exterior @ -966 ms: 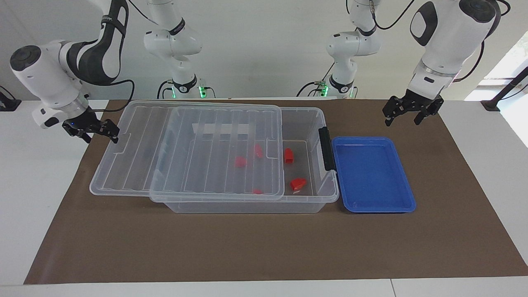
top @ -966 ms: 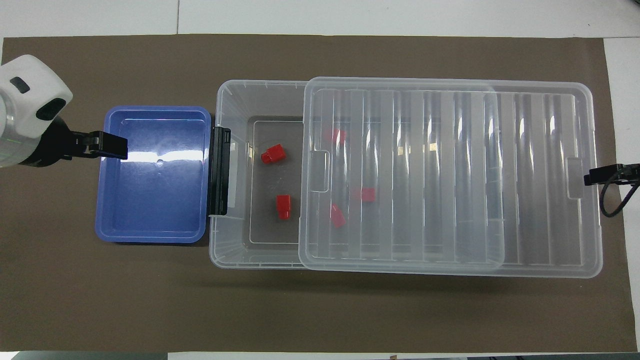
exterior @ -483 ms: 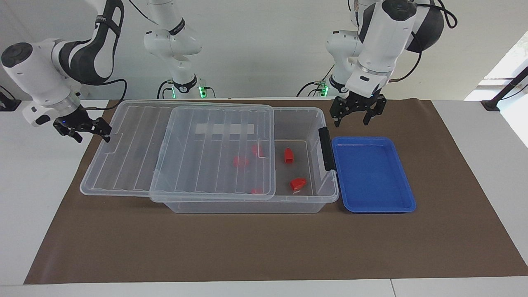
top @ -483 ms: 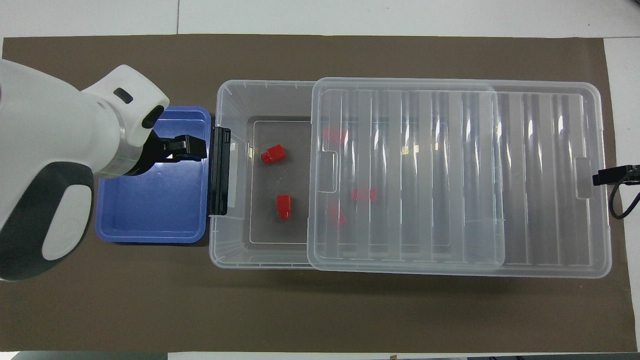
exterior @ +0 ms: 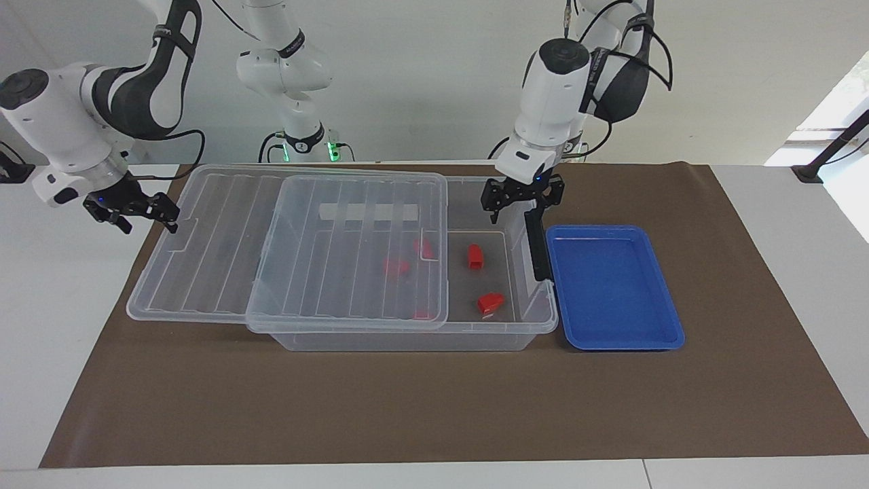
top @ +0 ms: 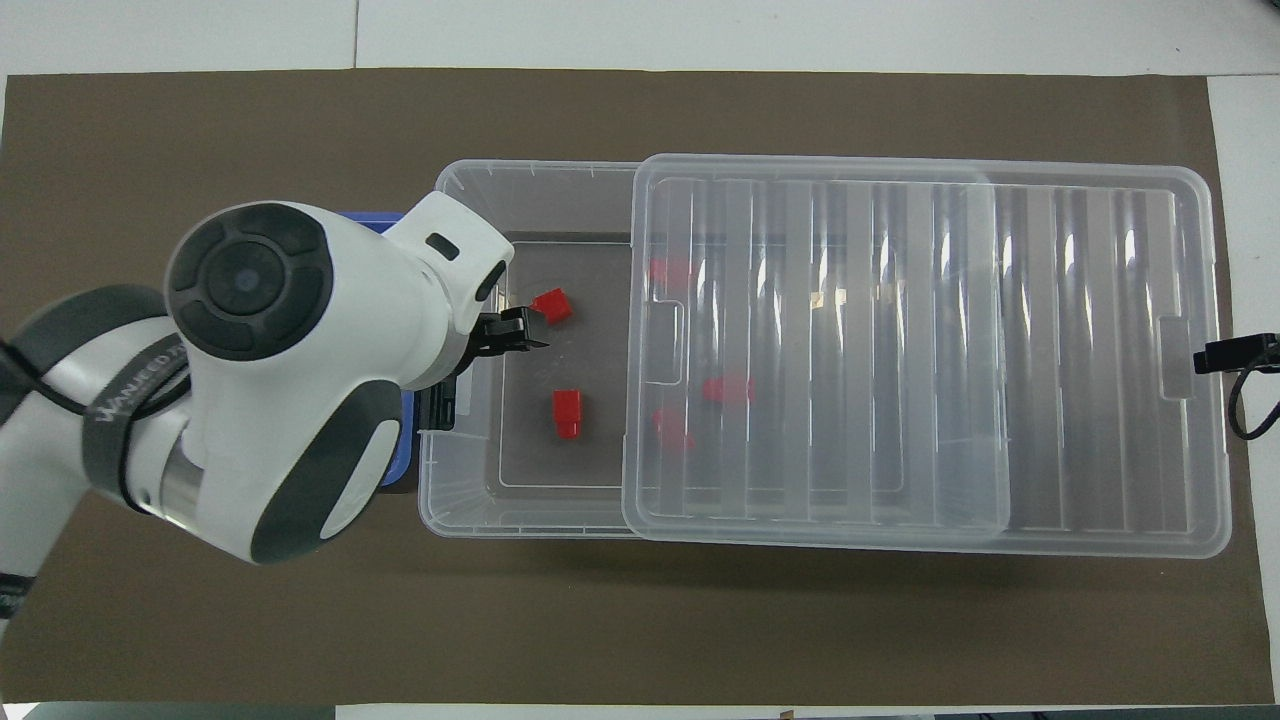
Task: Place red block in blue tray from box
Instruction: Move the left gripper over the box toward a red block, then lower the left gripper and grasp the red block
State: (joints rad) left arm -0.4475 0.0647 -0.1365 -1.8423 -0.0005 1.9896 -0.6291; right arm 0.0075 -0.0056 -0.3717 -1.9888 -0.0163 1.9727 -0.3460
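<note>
**Entry: left arm's approach to the pick.** Clock bearings are read on the overhead view, 12 o'clock pointing away from the robots.

- **The box** (exterior: 407, 341): clear, with the lid (exterior: 305, 251) slid toward 3 o'clock, so only the latch end is uncovered.
- **The red block** (top: 568, 413): lies on the box floor in the uncovered part, apart from the walls and not yet lifted. A red wedge (top: 551, 305) lies at 12 o'clock of it, and three more red pieces lie under the lid at 3 o'clock.
- **The blue tray** (exterior: 614, 229): just beside the box at 9 o'clock, next to the black latch (exterior: 538, 248).
- **Left gripper** (exterior: 521, 202): hangs over the latch end of the box, above the rim, fingers spread fairly wide. It holds nothing and touches nothing.
- **Right gripper** (exterior: 132, 212): waits at the lid's 3 o'clock end, fingers apart. Whether it touches the lid cannot be told.

**Handling note (judgement):** the left gripper should shift toward 6 o'clock until it is over the block, not the wedge. It should then descend clear of the latch wall and the lid's edge and close across the block's narrow width.
</note>
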